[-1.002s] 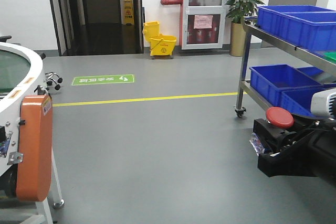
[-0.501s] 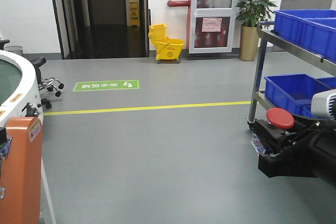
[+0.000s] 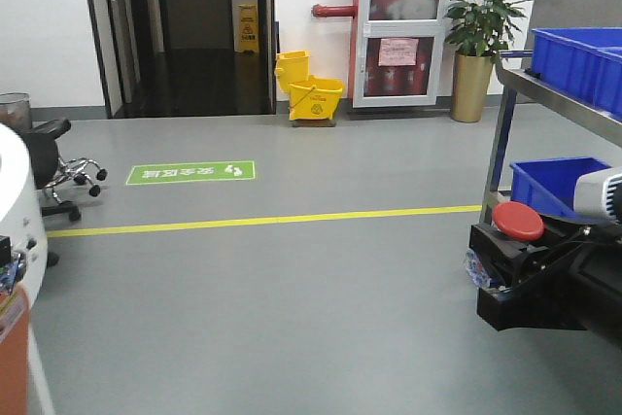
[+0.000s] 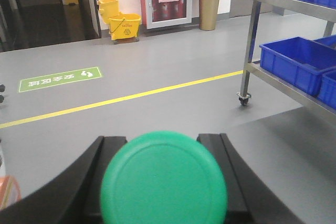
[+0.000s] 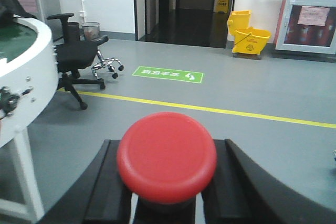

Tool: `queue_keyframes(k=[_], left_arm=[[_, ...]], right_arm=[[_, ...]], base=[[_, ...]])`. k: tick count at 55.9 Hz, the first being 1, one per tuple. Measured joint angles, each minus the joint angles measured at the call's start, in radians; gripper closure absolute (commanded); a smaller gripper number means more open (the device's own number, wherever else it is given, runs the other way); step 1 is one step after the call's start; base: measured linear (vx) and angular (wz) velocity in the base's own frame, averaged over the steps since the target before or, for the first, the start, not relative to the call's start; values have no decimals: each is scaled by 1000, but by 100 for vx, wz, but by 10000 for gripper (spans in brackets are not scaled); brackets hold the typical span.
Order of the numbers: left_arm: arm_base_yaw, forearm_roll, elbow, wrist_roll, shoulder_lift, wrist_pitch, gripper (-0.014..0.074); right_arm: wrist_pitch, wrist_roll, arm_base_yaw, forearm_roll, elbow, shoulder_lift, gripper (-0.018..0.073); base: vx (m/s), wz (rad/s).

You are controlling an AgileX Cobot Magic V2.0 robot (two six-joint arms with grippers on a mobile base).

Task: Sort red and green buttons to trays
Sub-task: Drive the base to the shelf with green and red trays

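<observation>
Front view: grey floor [image 3: 292,318] fills most of the frame. A yellow line [image 3: 262,221] runs across it left to right, and a green floor sign [image 3: 182,172] lies just beyond the line, toward the left.

Steel rack [image 3: 502,133] stands at the floor's right edge on a castor. Blue crates [image 3: 573,55] sit on its top shelf and on a lower shelf.

Round white table [image 5: 21,77] shows at the left edge of the right wrist view. A black office chair [image 5: 79,56] stands just beside it.

Along the floor's far edge, by the wall: yellow mop bucket [image 3: 311,89], with a potted plant [image 3: 481,21] in a gold pot to its right.

Right gripper [image 5: 167,150] – black fingers clenched on the red button [image 5: 166,153]. They grip the body under the cap, one finger on each side. In the front view this button [image 3: 517,221] sits cap-up at the gripper's front end, held in the air over the floor's right side, just in front of the rack's lower shelf.

Left gripper [image 4: 163,140] – closed the same way on the green button [image 4: 164,179]. The cap faces the wrist camera and hides the body. The floor and the yellow line lie well beyond it, and the rack is off to its right.
</observation>
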State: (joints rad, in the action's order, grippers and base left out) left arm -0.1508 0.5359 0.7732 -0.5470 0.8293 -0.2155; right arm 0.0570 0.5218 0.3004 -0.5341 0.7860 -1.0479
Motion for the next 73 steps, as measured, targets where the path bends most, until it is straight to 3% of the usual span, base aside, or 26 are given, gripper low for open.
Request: queue_keyframes(k=[38, 73], left_arm=[[0, 0, 0, 0, 0, -5, 594], [0, -1, 0, 0, 0, -5, 594]], right_arm=[[0, 0, 0, 0, -1, 0, 568], [-4, 0, 0, 0, -1, -3, 568]], base=[[44, -21], [38, -57]])
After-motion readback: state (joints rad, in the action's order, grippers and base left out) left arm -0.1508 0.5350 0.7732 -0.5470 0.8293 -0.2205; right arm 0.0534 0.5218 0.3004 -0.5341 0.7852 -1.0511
